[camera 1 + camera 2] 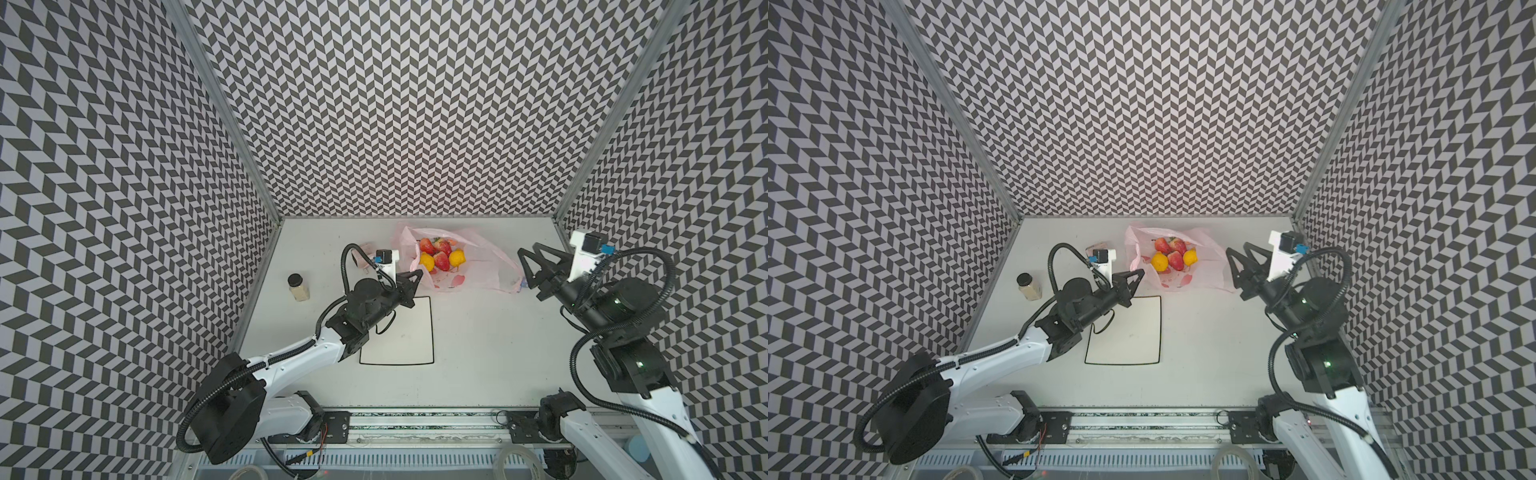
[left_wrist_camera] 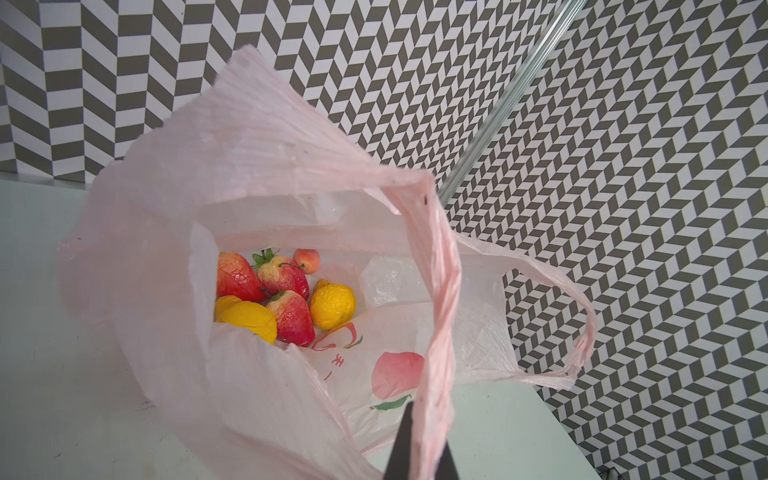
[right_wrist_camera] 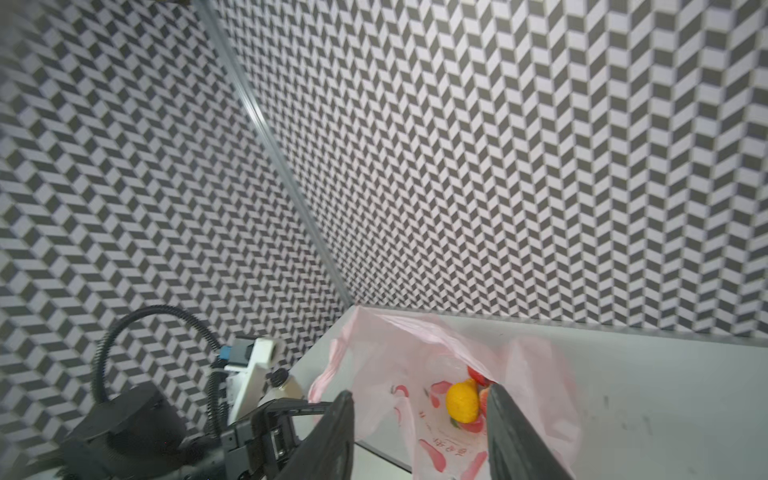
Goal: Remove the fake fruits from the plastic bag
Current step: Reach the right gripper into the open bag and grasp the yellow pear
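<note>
The left pincer (image 1: 415, 276) is clamping the rim of the plastic bag (image 1: 482, 266) by the desk's far edge. The right pincer (image 1: 527, 248), jaws apart and empty, should be descending steeply onto the fake fruits (image 1: 441, 257) inside.

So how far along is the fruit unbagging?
Done: nothing; all the fake fruits lie inside the plastic bag. In hand: left gripper shut on the bag's rim, holding it open; right gripper, jaws apart, empty, beside the bag. Left: every fruit.

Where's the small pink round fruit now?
Left wrist view: the small pink round fruit lies inside the plastic bag, beside a strawberry and near a yellow pear; the bag sits back-centre on the table in both top views.
</note>
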Controlling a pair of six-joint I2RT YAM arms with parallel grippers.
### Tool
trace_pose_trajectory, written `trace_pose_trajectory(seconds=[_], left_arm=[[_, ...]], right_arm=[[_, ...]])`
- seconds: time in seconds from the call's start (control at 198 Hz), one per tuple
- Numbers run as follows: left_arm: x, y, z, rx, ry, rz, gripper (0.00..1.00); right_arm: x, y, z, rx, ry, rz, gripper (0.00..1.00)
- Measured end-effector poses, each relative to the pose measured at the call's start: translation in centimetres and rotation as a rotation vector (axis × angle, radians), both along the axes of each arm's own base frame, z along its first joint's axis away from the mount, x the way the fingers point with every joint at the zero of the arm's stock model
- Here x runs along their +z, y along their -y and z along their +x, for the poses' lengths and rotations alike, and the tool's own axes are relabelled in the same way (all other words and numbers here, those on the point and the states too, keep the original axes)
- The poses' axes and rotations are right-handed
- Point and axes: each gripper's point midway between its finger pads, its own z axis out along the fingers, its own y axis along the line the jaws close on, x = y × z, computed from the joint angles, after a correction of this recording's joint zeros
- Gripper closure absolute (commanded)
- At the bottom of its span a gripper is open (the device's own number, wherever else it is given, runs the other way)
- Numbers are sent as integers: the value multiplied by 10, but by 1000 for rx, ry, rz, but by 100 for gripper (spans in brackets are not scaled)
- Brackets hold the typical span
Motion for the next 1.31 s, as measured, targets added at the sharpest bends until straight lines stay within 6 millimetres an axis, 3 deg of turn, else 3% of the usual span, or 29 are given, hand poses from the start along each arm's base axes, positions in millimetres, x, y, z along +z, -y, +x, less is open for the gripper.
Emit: trace_pose_trajectory(seconds=[0.106, 0.167, 0.278, 0.359, 0.439, 0.813, 1.182, 1.308], left_arm=[[-1, 1, -1, -2, -2, 2, 100], [-2, 1, -1, -2, -6, 5, 100], [-6, 1, -2, -4, -18, 17, 100], [-6, 0, -3, 0, -24, 24, 100], [-1, -3, -4, 9, -17, 17, 100], [12, -11, -7, 30, 4, 0, 100], [26, -21, -16, 41, 34, 5, 100], [28, -22, -19, 38, 46, 20, 100]], right_arm=[[-24, -49, 4, 148, -14, -69, 51], [-42, -76, 8, 208, -22, -123, 55], [-76, -106, 22, 233, -36, -209, 63], [-100, -110, 38, 182, -38, -258, 81], [-121, -110, 53, 122, -30, -296, 85], [-205, -144, 115, 32, -43, -512, 88], [-251, -141, 182, -94, 54, -852, 87], [-258, -140, 201, -98, 54, -906, 82]])
